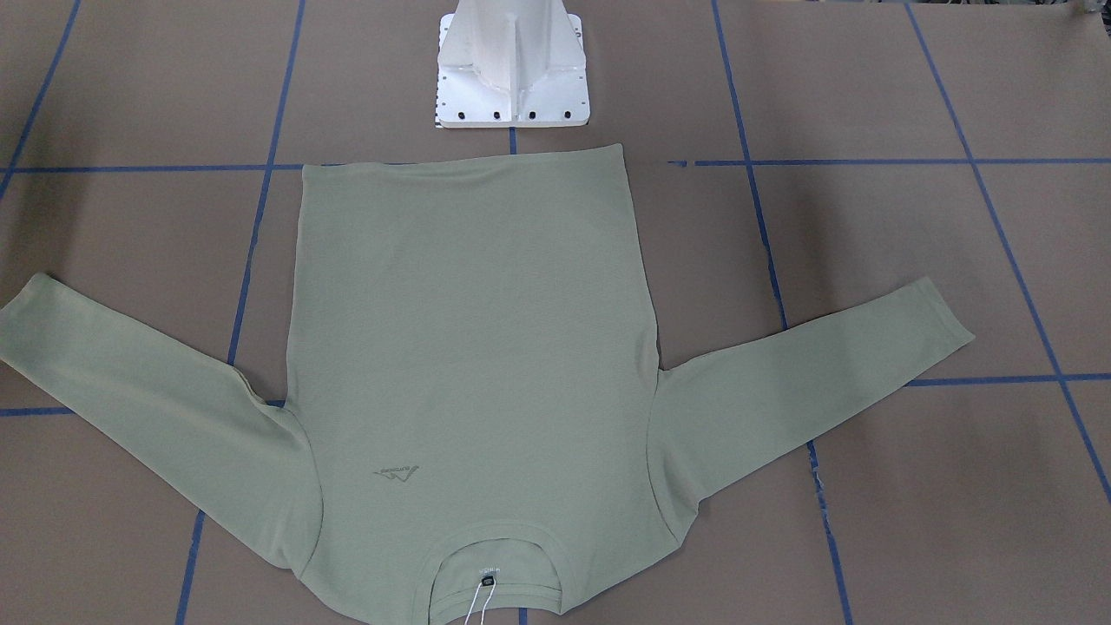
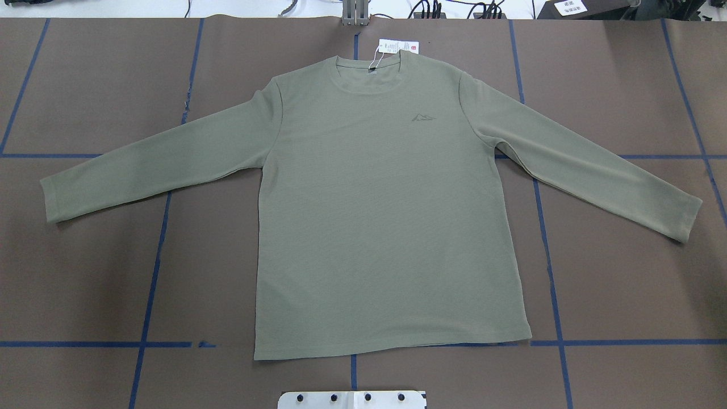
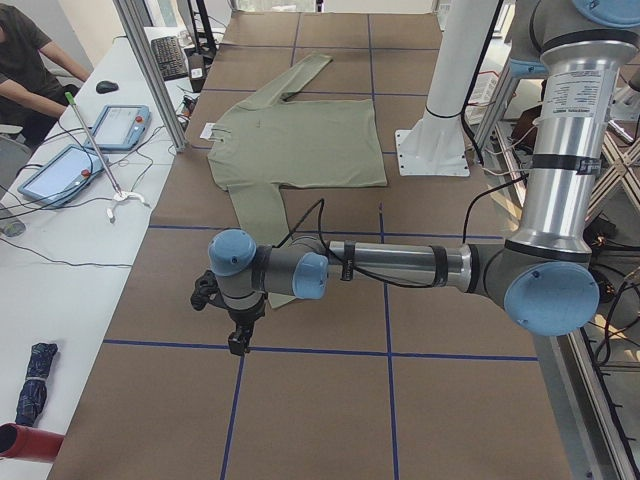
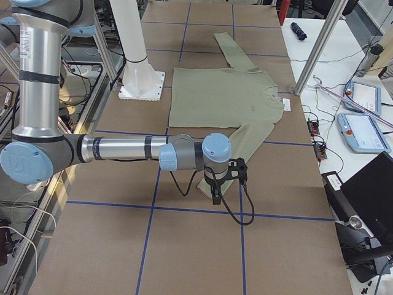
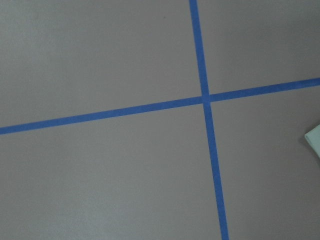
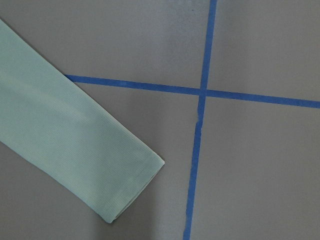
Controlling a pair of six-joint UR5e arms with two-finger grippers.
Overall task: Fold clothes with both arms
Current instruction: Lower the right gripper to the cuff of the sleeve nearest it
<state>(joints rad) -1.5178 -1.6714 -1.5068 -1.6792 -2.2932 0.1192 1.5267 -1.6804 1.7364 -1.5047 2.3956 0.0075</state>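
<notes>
Hanging down over the brown paper table top [image 2: 85,272], the black two-finger left claw [image 3: 238,343] points at the table and holds nothing. I can see it only from the side, so I cannot tell if its fingers are apart or together. The black two-finger right claw [image 4: 216,196] hangs the same way at the other end of the table, with nothing in it. I cannot tell how wide it is either.

Each claw sits at the end of a long grey-silver arm with light-blue caps. The left arm [image 3: 400,265] and the right arm [image 4: 116,149] are both stretched out flat above the table.

The pale green long-sleeved shirt [image 2: 386,216] lies flat and face up in the middle, between the two claws, with both sleeves spread out. Each claw is up in the air near a sleeve end.

The right wrist camera looks down on one cuff [image 6: 135,180], just beside a cross of blue tape lines [image 6: 202,92]. The shirt's round collar [image 2: 372,74] is on the far side from the white metal base [image 1: 512,69]. A white paper tag [image 2: 397,46] lies by the collar.
</notes>
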